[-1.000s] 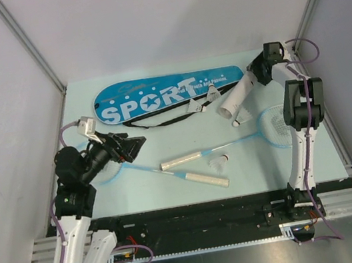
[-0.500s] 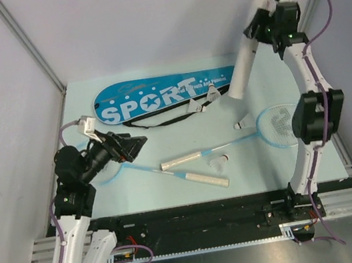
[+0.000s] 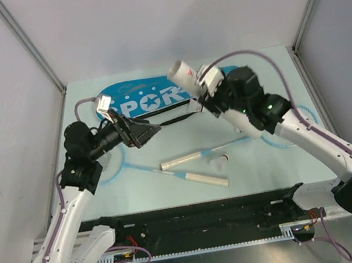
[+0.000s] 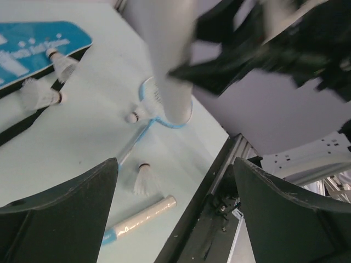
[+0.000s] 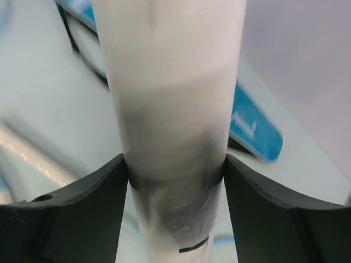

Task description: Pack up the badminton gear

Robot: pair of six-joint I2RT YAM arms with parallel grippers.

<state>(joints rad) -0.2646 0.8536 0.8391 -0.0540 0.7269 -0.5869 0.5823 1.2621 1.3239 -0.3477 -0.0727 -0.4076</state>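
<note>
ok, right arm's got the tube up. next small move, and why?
Probably ease the left gripper forward onto the white cardboard tube, as a second hold. The right gripper holds it tilted, clear of the table, and the left jaws stand open, empty and aimed at it.

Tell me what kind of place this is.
Most likely a robot test cell in a lab, not a sports hall: plain panel walls on metal framing box in a pale blue table, with the left arm and right arm mounted at its near edge.
</note>
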